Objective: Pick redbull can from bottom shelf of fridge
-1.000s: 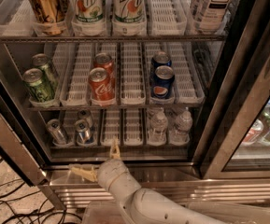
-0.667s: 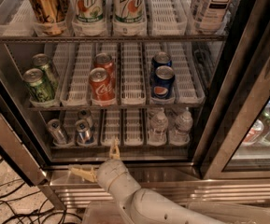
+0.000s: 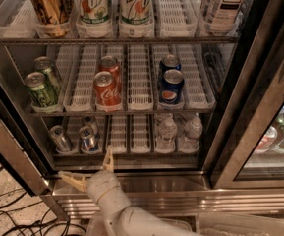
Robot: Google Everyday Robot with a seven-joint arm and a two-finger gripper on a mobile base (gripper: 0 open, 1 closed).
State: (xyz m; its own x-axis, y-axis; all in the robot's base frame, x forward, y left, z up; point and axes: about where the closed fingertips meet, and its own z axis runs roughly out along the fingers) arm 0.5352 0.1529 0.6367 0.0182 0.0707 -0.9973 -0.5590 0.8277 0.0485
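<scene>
end effector [image 3: 85, 162] open, fingers [image 3: 108, 157] spread wide. it sits low outside the tall stainless-steel display fridge [image 3: 240, 117], just in front of its steel sill [image 3: 156, 187], under the left lanes. slim silver-and-blue redbull can [image 3: 88, 137] stands at the front of the dark wire bottom shelf [image 3: 131, 137], second lane from left, with a twin slim silver can [image 3: 60, 138] just beside it. risks i see: a finger catching the sill or shelf lip going in, or knocking the neighbour over. slim cans probably tip easily.

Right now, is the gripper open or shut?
Open: the gripper has its two fingers spread wide, empty, just outside the fridge, below the bottom shelf.
</scene>
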